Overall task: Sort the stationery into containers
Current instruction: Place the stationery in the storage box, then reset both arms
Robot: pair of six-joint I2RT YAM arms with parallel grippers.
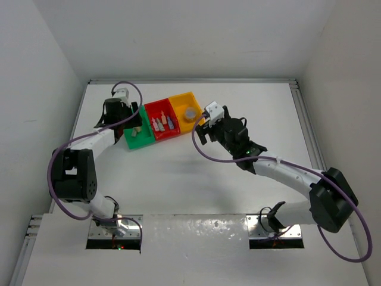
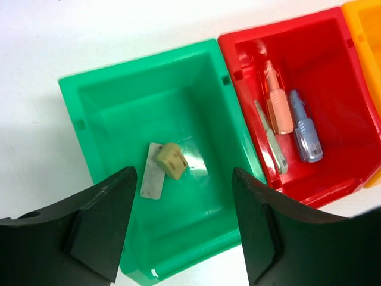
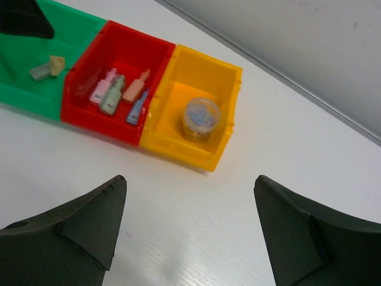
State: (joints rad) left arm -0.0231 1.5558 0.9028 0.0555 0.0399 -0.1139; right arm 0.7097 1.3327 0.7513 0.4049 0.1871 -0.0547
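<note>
The containers stand joined in a row: a green bin [image 2: 119, 101], a red bin [image 3: 128, 47] and a yellow bin [image 3: 220, 74]. A tan block [image 2: 171, 159] lies on the green bin's floor beside a small grey tag [image 2: 153, 179]. My left gripper [image 2: 183, 174] hangs open right above that bin, holding nothing. Pink [image 3: 102, 89], pale green [image 3: 112, 98], orange [image 3: 137, 88] and blue [image 3: 137, 107] oblong pieces lie in the red bin. A clear round tub [image 3: 201, 116] sits in the yellow bin. My right gripper [image 3: 190, 179] is open over bare table in front of the yellow bin.
White walls close in the table at the back and on both sides. The bins [image 1: 162, 122] sit at the back left of the white table [image 1: 196, 185]. Purple cables loop from both arms.
</note>
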